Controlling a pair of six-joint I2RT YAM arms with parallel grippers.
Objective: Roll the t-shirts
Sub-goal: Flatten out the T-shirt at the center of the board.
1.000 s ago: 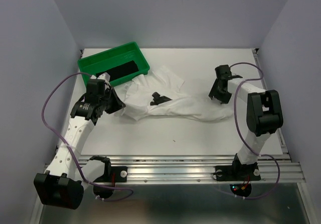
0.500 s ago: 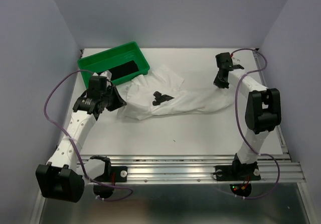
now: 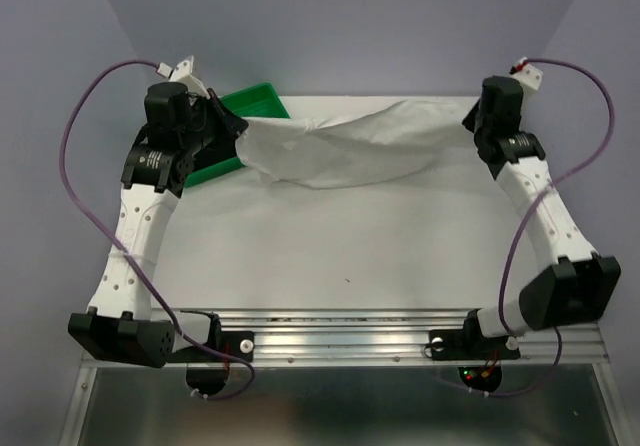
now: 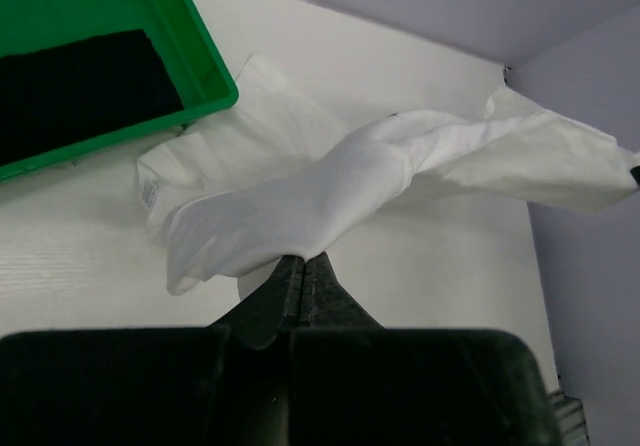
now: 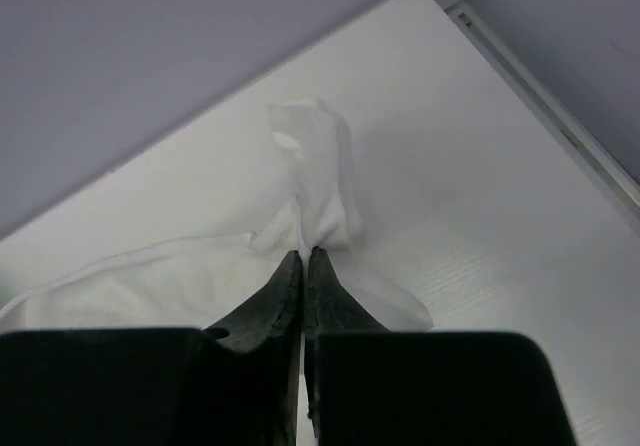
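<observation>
The white t-shirt (image 3: 350, 151) hangs stretched above the table's far side between my two grippers. My left gripper (image 3: 232, 131) is shut on its left end, just in front of the green tray. In the left wrist view the closed gripper (image 4: 303, 258) pinches a bunched fold of the white t-shirt (image 4: 300, 196). My right gripper (image 3: 470, 121) is shut on the right end; in the right wrist view that gripper (image 5: 303, 253) holds a small tuft of the white t-shirt (image 5: 315, 186). The black t-shirt (image 4: 80, 86) lies inside the tray.
The green tray (image 3: 255, 96) stands at the far left, partly hidden by my left arm; its rim (image 4: 205, 61) is close to the hanging cloth. The back wall rises right behind the shirt. A metal rail (image 5: 540, 86) runs along the table's right edge.
The right gripper closed on the white t-shirt's right end. Both arms then rose and moved toward the far wall, lifting the shirt off the table and pulling it out wide.
</observation>
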